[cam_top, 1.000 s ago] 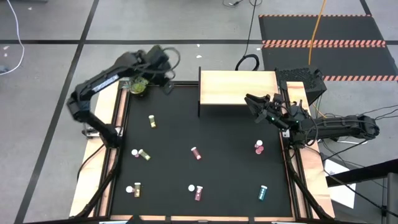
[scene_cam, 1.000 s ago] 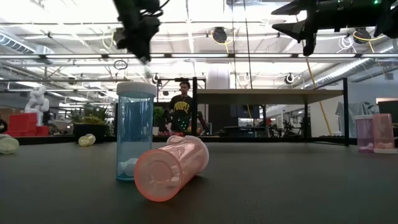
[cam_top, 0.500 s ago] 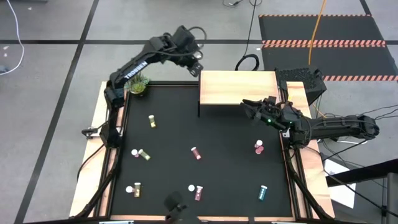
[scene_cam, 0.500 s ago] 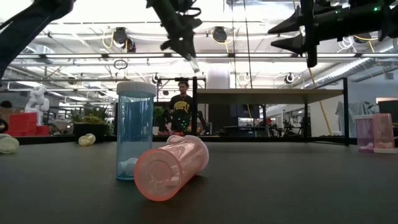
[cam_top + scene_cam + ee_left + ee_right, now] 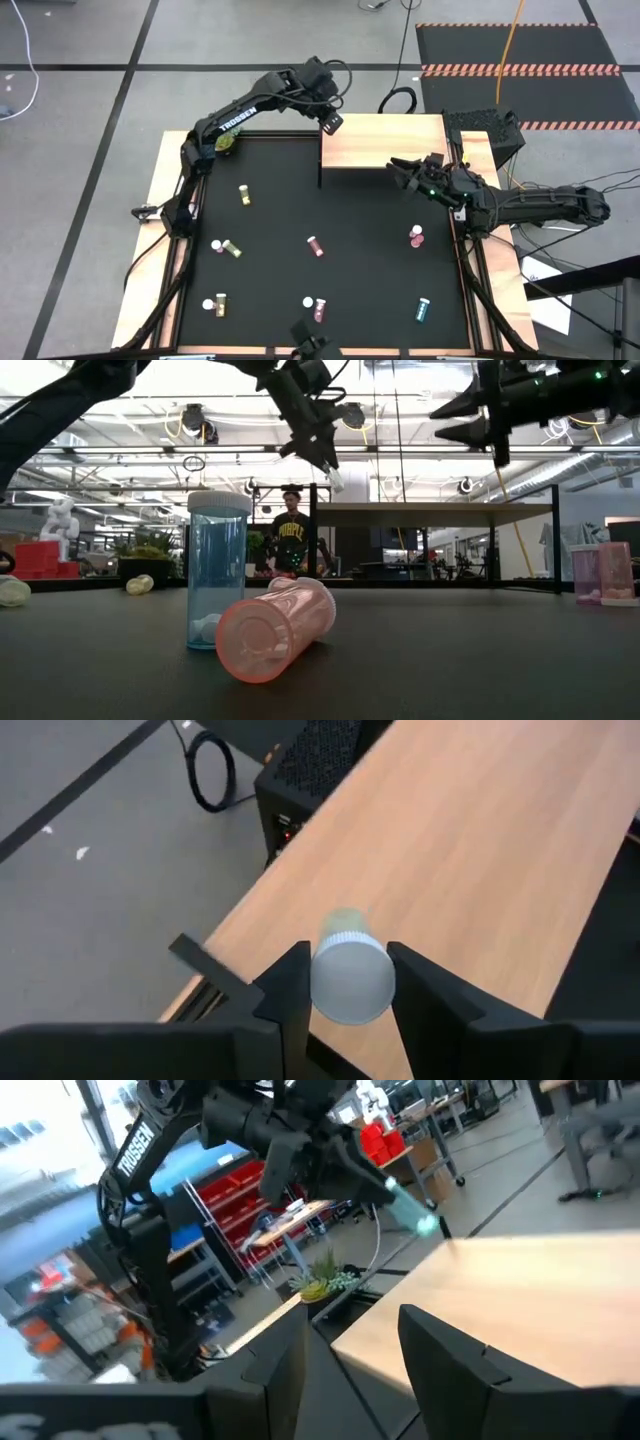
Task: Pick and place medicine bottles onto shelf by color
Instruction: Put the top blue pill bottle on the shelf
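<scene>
Showing best in left wrist view: left gripper (image 5: 350, 982) clamped on white-capped bottle (image 5: 351, 970) above shelf (image 5: 480, 870).

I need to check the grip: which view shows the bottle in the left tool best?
The left wrist view: the bottle sits between both fingers, over the shelf. High, low and right wrist views show it small.
</scene>
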Tool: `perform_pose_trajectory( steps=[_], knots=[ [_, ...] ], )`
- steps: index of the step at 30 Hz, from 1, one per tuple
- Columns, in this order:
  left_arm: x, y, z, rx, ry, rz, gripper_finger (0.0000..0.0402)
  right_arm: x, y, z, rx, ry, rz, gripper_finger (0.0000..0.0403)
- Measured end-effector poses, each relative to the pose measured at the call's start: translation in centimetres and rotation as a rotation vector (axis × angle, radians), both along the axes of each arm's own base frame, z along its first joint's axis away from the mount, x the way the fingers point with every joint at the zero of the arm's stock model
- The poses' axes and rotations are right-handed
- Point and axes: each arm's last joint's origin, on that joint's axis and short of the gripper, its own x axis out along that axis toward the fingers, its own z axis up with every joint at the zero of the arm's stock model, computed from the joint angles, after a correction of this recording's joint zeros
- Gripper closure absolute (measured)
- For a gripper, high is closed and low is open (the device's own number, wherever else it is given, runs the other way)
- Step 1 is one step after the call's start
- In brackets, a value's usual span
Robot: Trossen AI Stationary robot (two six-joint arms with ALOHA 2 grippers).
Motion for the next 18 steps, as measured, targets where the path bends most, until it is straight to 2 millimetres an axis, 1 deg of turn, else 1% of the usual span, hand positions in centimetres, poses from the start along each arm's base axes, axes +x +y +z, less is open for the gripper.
perform_pose_trajectory(
  steps=[2, 5, 8, 10, 13, 16, 18],
  knots=[
    [-0.3, -0.7, 0.8, 0.012, -0.002, -0.028, 0.0277, 0.4, -0.4, 1.6, -0.056, 0.058, 0.007, 0.0248],
    [-1.1, -1.7, 2.6, 0.043, -0.025, -0.06, 0.0277, 1.4, -1.1, 4.5, -0.155, 0.217, 0.001, 0.0247],
    [-1.9, -2.7, 3.6, 0.045, -0.014, -0.124, 0.0276, 2.8, -2.2, 7.3, -0.267, 0.371, -0.002, 0.024],
    [-2.2, -3.7, 4.3, 0.039, -0.028, -0.177, 0.0276, 4.2, -3.0, 8.8, -0.333, 0.422, 0.037, 0.0229],
    [-2.6, -5.3, 5.4, 0.032, -0.054, -0.25, 0.0276, 6.5, -4.2, 10.2, -0.375, 0.443, 0.123, 0.0205],
    [-2.7, -6.7, 5.9, 0.037, -0.057, -0.305, 0.0276, 8.4, -5.0, 10.7, -0.396, 0.466, 0.161, 0.0181],
    [-2.8, -7.4, 6.2, 0.038, -0.051, -0.325, 0.0275, 9.1, -5.3, 10.8, -0.399, 0.48, 0.164, 0.0171]
  ],
)
